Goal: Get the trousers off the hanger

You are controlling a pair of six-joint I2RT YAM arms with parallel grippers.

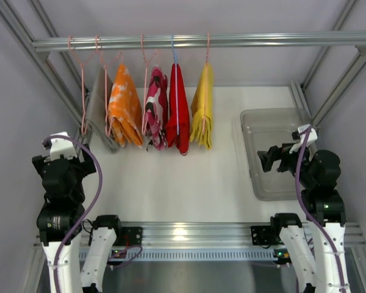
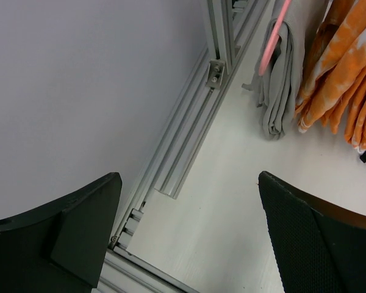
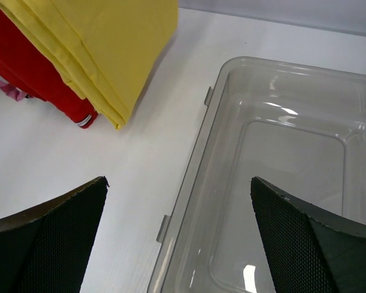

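Hanging from the pale pink wire hanger [image 1: 207, 50], the yellow trousers [image 1: 202, 108] are folded lengthwise and drape down over the far edge of the bench, a little right of its middle. The hanger's hook sits over the metal rail [image 1: 274, 41] that runs across the far side. The trousers are the rightmost garment in the row. Just to their left and touching them is the red garment [image 1: 178, 110] on a thin blue hanger [image 1: 174, 56], then a pink patterned garment [image 1: 156, 108], the orange-and-white tie-dye garment [image 1: 124, 110] and a grey garment [image 1: 98, 97] nearest the far-left corner.

The right arm is folded back on itself near the right edge, its wrist raised and turned toward the left. The right gripper [image 3: 180, 207] has its fingers spread wide with nothing between them. It hangs over the near-left rim of a clear plastic bin [image 1: 265, 125], which lies flat along the right edge. In the right wrist view the lower end of the trousers shows ahead and to the left of the jaws, apart from both fingers.

The left arm is hunched upright at the near-left corner, well apart from the trousers. The left gripper [image 2: 189, 213] is also spread wide and holds nothing, pointing toward the grey and orange garments by the far-left corner.
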